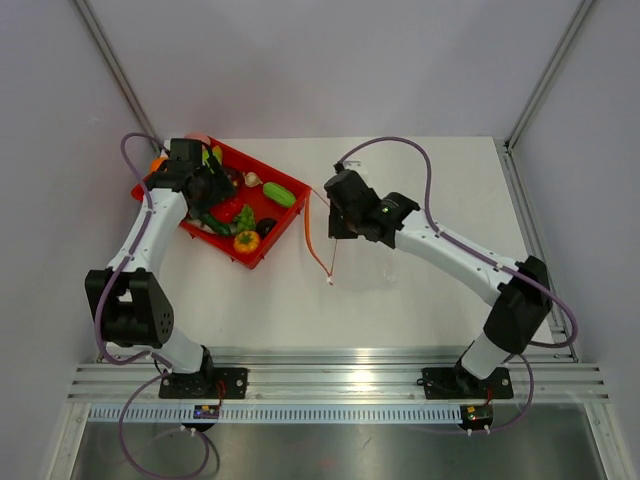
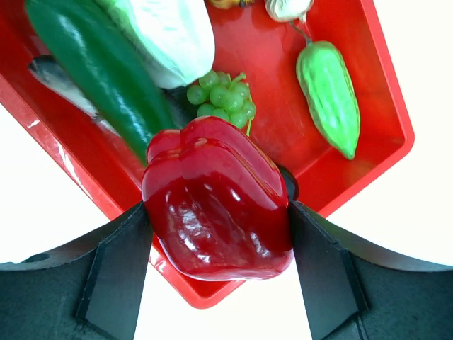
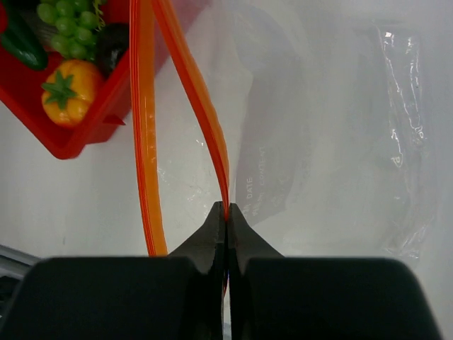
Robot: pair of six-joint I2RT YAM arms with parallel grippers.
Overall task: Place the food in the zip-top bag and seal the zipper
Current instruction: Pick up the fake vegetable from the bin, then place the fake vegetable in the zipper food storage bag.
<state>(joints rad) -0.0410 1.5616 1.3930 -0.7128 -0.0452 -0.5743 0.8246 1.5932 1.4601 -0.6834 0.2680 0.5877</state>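
**Left arm grips a pepper at the tray; right arm pinches the bag's zipper**

The overhead view places the red rectangular plastic tray (image 1: 272, 247) near the far-left corner of the white table (image 1: 420, 310), with the left gripper (image 1: 213, 190) over the tray's left end. What sits between that gripper's jaws is hidden there.

The left wrist view shows it. A glossy dark red plastic bell pepper (image 2: 216, 205) fills the gap, and the black fingers (image 2: 117, 269) press against both of its flanks, clamped on it. The pepper overlaps one long rim of the tray; it has left the tray floor. Behind it in the tray lie a bunch of small green plastic grapes (image 2: 223, 99), a bumpy light green gourd (image 2: 329, 92), a long dark green vegetable (image 2: 99, 71) and a pale green-white cabbage (image 2: 170, 35).

From above, the right gripper (image 1: 330, 215) is just beyond the tray's right-hand corner, towards the middle of the table. A thin orange-red zipper strip (image 1: 314, 240) hangs from it.

The right wrist view shows its jaws together, pinching that strip. The strip's two sides part into an open mouth further up. The clear crinkly plastic zip-top bag (image 3: 340, 142) spreads to the right over the table, hardly visible from overhead. An orange toy fruit with a green star-shaped cap (image 3: 67, 92) lies in the tray's nearest corner.
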